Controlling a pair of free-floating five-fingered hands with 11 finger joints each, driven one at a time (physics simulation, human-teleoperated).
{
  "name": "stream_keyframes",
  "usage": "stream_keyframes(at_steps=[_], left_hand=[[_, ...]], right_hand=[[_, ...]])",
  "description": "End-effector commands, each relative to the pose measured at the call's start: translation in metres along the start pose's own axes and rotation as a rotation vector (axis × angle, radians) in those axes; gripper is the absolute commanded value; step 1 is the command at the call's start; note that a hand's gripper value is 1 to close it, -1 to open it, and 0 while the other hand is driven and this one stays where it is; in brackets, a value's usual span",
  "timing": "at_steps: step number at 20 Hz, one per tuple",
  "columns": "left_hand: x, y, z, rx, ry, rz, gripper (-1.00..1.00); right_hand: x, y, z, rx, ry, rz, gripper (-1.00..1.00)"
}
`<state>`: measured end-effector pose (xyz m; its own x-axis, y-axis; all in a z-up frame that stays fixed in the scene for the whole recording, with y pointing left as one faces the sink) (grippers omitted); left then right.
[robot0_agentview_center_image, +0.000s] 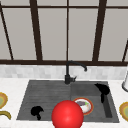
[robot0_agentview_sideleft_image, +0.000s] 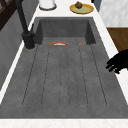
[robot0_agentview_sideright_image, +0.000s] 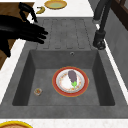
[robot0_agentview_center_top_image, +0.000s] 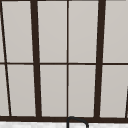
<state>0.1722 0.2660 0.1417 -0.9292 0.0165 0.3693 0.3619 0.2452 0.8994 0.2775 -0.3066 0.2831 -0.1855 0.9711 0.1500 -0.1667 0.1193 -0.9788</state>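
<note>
Plate (robot0_agentview_sideright_image: 70, 81), round, red-orange rim with a white patterned centre, lies flat on the basin floor of the sink (robot0_agentview_sideright_image: 37, 62); front view shows it (robot0_agentview_center_image: 88, 105) partly behind a glossy red ball (robot0_agentview_center_image: 67, 115) at the front edge. Small dark purple eggplant (robot0_agentview_sideright_image: 72, 76) with a green stem lies on the plate's centre. Small round bit (robot0_agentview_sideright_image: 38, 91) sits on the basin floor, in front of the plate, apart from it. Sink is dark grey, matte, speckled, with a grooved drainboard (robot0_agentview_sideleft_image: 65, 75). Black curved faucet (robot0_agentview_center_image: 71, 71) stands at the back rim.

Right hand (robot0_agentview_center_image: 103, 89) hangs high over the sink's front edge, on the right, fingers loosely extended, holding nothing, touching nothing I can see. Left hand (robot0_agentview_center_image: 37, 111) hovers over the drainboard's front left, fingers curled, nothing in it.

White speckled counter (robot0_agentview_center_image: 11, 87); yellow plate (robot0_agentview_sideleft_image: 81, 8) on the counter beyond the basin.
</note>
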Motion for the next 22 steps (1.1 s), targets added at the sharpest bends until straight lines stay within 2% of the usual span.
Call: stream_keyframes(at_steps=[1, 6, 11, 16, 20, 22], left_hand=[[0.000, 0.000, 0.000, 0.000, 0.000, 0.000, 0.00], [0.000, 0.000, 0.000, 0.000, 0.000, 0.000, 0.00], [0.000, 0.000, 0.000, 0.000, 0.000, 0.000, 0.00], [0.000, 0.000, 0.000, 0.000, 0.000, 0.000, 0.00], [0.000, 0.000, 0.000, 0.000, 0.000, 0.000, 0.00], [0.000, 0.000, 0.000, 0.000, 0.000, 0.000, 0.00]], right_hand=[[0.007, -0.004, -0.033, 0.000, 0.000, 0.000, -1.00], [0.011, -0.001, -0.076, 0.002, 0.002, 0.018, -1.00], [0.020, 0.003, -0.122, 0.000, -0.001, 0.009, -1.00], [0.032, 0.024, -0.163, 0.001, -0.026, 0.011, -1.00], [0.043, 0.044, -0.205, -0.007, -0.003, 0.018, -1.00], [0.049, 0.044, -0.223, -0.014, 0.002, 0.028, -1.00]])
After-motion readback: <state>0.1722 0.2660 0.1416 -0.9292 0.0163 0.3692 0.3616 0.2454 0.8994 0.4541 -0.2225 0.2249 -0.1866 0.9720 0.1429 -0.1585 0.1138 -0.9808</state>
